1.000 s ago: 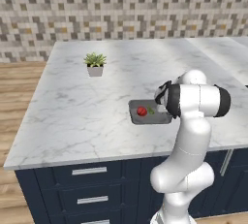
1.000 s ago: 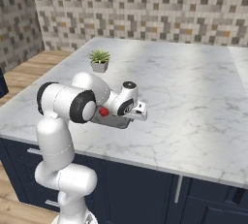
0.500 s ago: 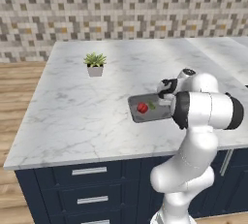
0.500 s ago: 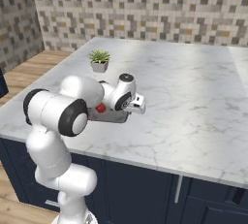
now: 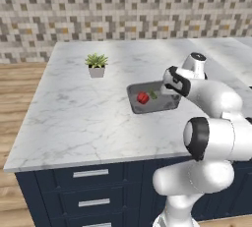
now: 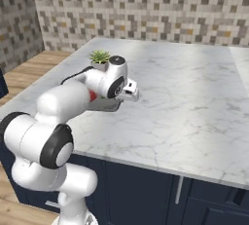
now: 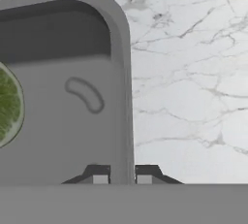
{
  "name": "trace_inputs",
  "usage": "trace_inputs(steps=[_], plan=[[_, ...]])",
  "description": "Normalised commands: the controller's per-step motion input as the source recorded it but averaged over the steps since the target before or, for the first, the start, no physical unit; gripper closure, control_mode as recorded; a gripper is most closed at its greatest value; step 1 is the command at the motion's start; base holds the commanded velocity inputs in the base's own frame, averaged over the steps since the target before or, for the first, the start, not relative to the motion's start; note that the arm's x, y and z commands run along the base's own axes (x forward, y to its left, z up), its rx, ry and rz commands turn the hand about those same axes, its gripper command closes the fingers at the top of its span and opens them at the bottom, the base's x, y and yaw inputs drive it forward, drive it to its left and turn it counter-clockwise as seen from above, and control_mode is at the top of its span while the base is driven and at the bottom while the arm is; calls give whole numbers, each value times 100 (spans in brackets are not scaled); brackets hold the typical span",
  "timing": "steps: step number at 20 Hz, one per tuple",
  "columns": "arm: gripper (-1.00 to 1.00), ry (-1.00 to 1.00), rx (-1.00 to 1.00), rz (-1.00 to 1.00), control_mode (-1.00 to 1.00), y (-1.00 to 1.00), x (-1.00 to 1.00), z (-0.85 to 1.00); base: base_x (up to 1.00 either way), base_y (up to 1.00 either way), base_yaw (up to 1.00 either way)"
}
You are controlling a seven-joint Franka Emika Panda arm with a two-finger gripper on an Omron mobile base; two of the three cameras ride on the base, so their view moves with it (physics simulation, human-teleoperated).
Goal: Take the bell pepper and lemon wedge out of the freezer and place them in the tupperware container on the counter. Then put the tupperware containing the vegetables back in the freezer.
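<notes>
The dark grey tupperware container (image 5: 165, 104) is held above the white marble counter (image 5: 74, 113). In it lie the red bell pepper (image 5: 142, 98) and, beside it, the green lemon wedge (image 5: 153, 94). My gripper (image 5: 169, 90) is at the tray's right end. In the hand view its two fingertips (image 7: 100, 175) stand on either side of the tray's rim (image 7: 124, 72), shut on it, and the lemon wedge (image 7: 7, 104) shows at the left edge. From the right, my gripper (image 6: 131, 93) hides most of the tupperware container (image 6: 104, 105); a bit of the bell pepper (image 6: 92, 95) peeks out. The freezer is out of view.
A small potted plant (image 5: 96, 65) stands on the counter behind and to the left of the tray, also visible as the plant (image 6: 100, 56) behind my arm. Navy drawers with silver handles (image 5: 90, 173) run under the counter's front edge. A tiled wall backs the counter.
My elbow has swung out to the right and the hand is still at the tray's right end. The tray and the food in it show slightly higher in the left base view.
</notes>
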Motion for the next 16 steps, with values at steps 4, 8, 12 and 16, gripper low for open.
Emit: trace_inputs(steps=[4,8,12,16], plan=[[100,4,8,0,-100,25,-62,100,0,0,0],[100,5,8,0,-100,17,-93,97,0,0,0],[100,0,3,0,-100,7,-98,70,0,0,0],[100,1,0,0,-100,1,-84,37,0,0,0]])
